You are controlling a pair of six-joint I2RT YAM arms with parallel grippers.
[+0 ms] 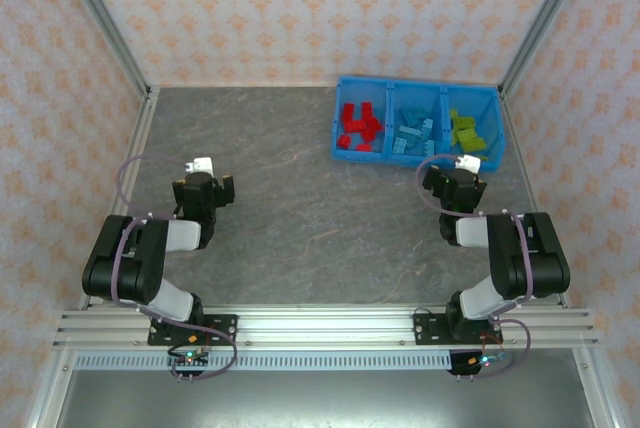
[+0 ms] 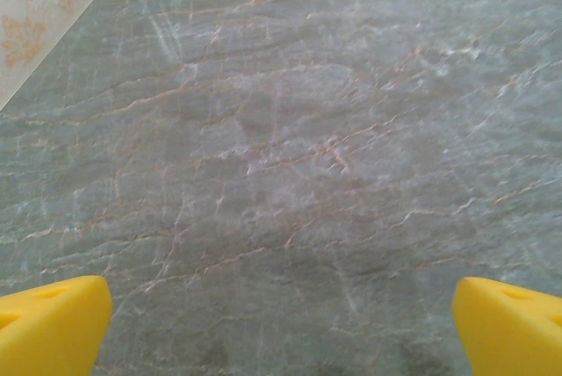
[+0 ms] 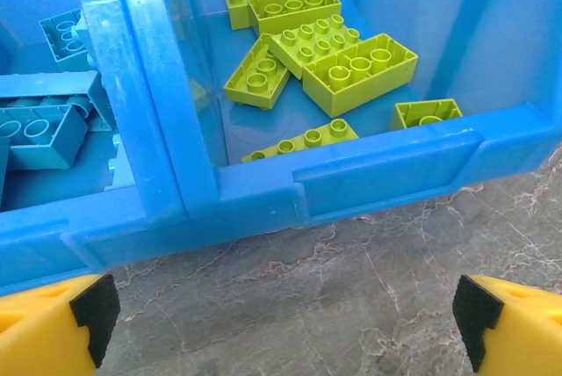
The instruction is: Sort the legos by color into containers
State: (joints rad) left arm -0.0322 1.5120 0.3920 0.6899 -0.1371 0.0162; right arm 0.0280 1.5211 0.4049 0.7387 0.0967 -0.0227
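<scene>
- The table (image 1: pixel 280 208) is the biggest thing I have: grey marbled top, bare from the bin leftward to the papered side wall (image 1: pixel 60 98).
- The left arm (image 1: pixel 140 258) sits folded, elbow back toward its base and forearm reaching forward. It is well apart from the bin, to the bin's left and nearer me.
- The right arm (image 1: pixel 515 253) is folded the same way, wrist pointing at the bin's right end.
- The bin (image 1: pixel 400 159) lies at the far right of the table, its long axis running left to right and slightly skewed. Behind it is the back wall. In front of it is a strip of free table.
- The left gripper (image 2: pixel 281 332) is released. Its yellow fingertips (image 2: pixel 48 323) stand wide apart over bare table, with nothing between them.
- The right gripper (image 3: pixel 281 323) is also spread wide and empty. It hangs just before the bin's front wall, level with the right compartment and beside the divider (image 3: pixel 154 86).
- The red legos (image 1: pixel 358 126) lie in the bin's left compartment.
- The light blue legos (image 1: pixel 413 133) lie in the middle one.
- The lime green legos (image 3: pixel 338 60) lie in the right one. Most are studs down, long axes at mixed angles, and one by the front wall shows its hollow underside.
</scene>
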